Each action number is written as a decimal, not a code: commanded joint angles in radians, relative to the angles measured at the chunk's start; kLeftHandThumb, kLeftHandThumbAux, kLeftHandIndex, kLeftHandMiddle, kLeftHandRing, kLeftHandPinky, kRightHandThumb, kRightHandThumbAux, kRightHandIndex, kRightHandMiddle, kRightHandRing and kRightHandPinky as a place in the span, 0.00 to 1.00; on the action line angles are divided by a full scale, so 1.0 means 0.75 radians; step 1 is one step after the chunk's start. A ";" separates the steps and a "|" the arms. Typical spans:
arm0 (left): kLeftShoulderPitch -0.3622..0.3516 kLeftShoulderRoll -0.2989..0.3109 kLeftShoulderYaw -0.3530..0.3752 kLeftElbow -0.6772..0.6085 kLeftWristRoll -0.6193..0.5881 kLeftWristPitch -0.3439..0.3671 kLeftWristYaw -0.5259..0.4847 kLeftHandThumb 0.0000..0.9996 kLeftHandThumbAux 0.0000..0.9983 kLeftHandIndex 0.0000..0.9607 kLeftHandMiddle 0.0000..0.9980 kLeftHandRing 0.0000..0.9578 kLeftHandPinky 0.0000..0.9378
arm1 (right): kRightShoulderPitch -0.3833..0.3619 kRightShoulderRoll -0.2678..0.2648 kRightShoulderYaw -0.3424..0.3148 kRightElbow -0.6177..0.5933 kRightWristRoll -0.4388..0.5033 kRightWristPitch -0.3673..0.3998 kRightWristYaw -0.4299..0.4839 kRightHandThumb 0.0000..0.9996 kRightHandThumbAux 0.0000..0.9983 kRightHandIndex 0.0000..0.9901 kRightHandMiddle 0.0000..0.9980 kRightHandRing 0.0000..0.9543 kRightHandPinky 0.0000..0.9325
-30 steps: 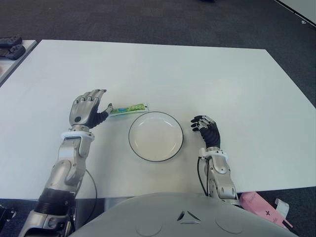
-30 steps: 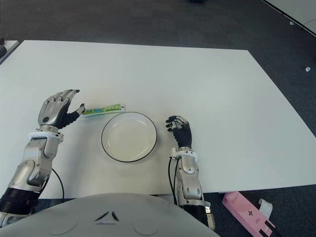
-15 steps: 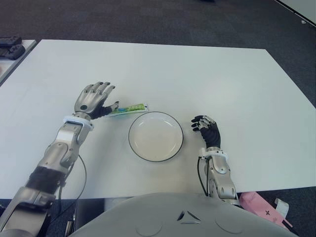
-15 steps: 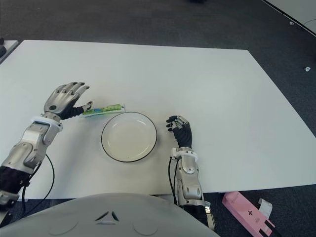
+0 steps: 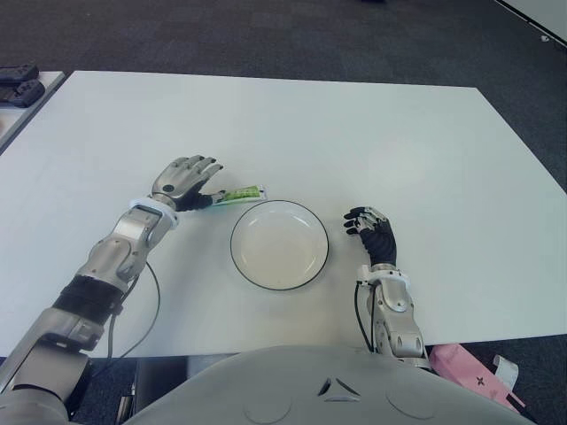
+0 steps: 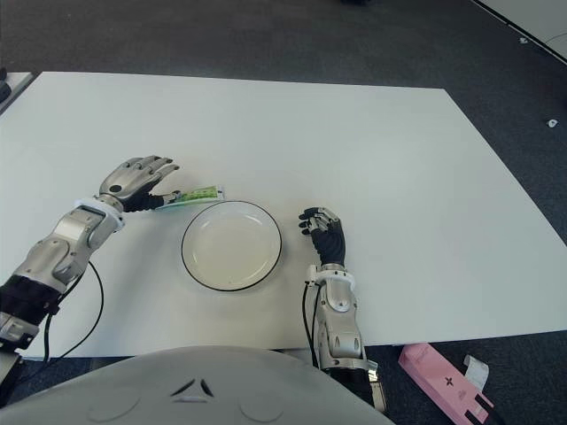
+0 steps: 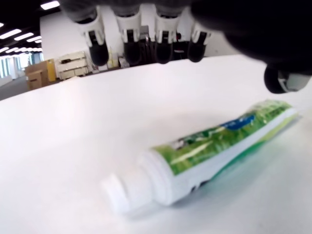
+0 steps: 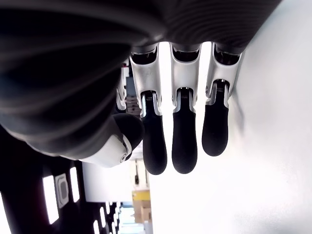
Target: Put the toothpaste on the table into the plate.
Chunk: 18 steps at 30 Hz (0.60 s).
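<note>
A green and white toothpaste tube (image 5: 241,193) lies flat on the white table (image 5: 354,142), just beyond the left rim of the white plate (image 5: 279,243) with a dark rim. My left hand (image 5: 188,181) hovers over the tube's cap end with its fingers spread and nothing in them. In the left wrist view the tube (image 7: 214,141) lies below the open fingers (image 7: 129,46), its white cap towards the camera. My right hand (image 5: 372,232) shows to the right of the plate, fingers loosely curled and holding nothing.
Dark objects (image 5: 19,84) sit on a neighbouring surface at the far left. A pink box (image 6: 443,379) lies on the floor at the lower right. Dark carpet surrounds the table.
My left hand has moved right and forward, lowering over the cap end of the toothpaste. The tube, plate and right hand have stayed put.
</note>
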 commanded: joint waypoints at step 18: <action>-0.162 0.097 -0.224 0.151 -0.005 -0.337 -0.221 0.44 0.13 0.00 0.00 0.00 0.00 | 0.047 0.028 0.003 -0.005 0.011 -0.011 0.002 0.71 0.73 0.43 0.50 0.53 0.55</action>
